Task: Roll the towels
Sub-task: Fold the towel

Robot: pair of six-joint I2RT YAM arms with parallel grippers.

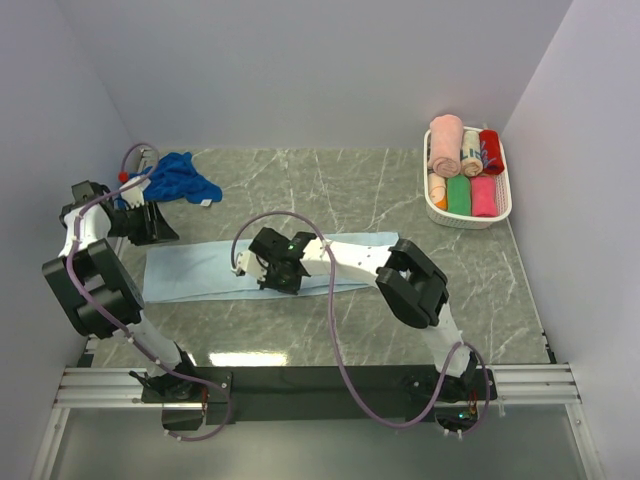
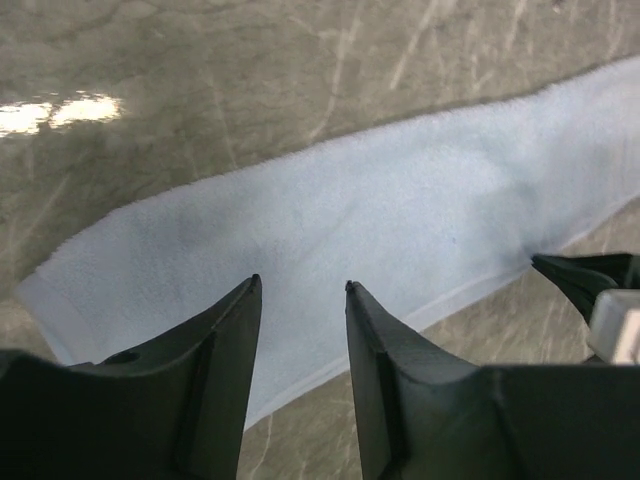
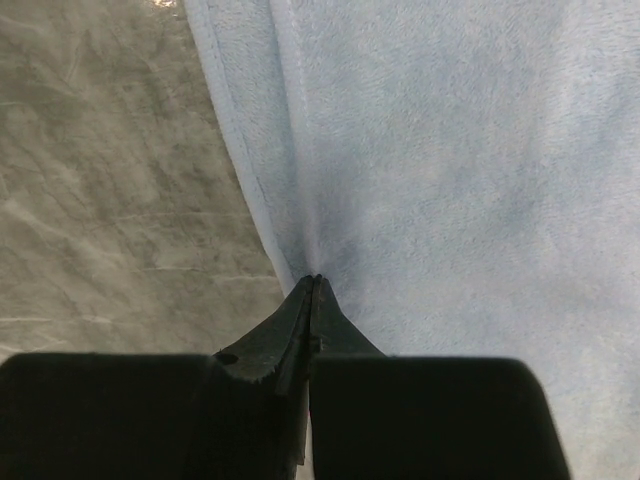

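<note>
The pale sky blue towel [image 1: 200,270] lies flat in a long strip across the middle of the table. My right gripper [image 1: 268,280] is at its near long edge and is shut on that edge [image 3: 314,276], from which a crease runs up the cloth [image 3: 430,150]. My left gripper [image 1: 158,232] hovers over the strip's far left end, open with nothing between its fingers [image 2: 302,285], above the pale towel [image 2: 380,200]. The royal blue towel [image 1: 180,178] lies crumpled at the back left.
A white basket [image 1: 500,215] at the back right holds rolled pink, green and red towels. A grey cylinder-like object [image 1: 145,156] stands at the back left corner beside the royal blue towel. Walls close in the left, back and right sides.
</note>
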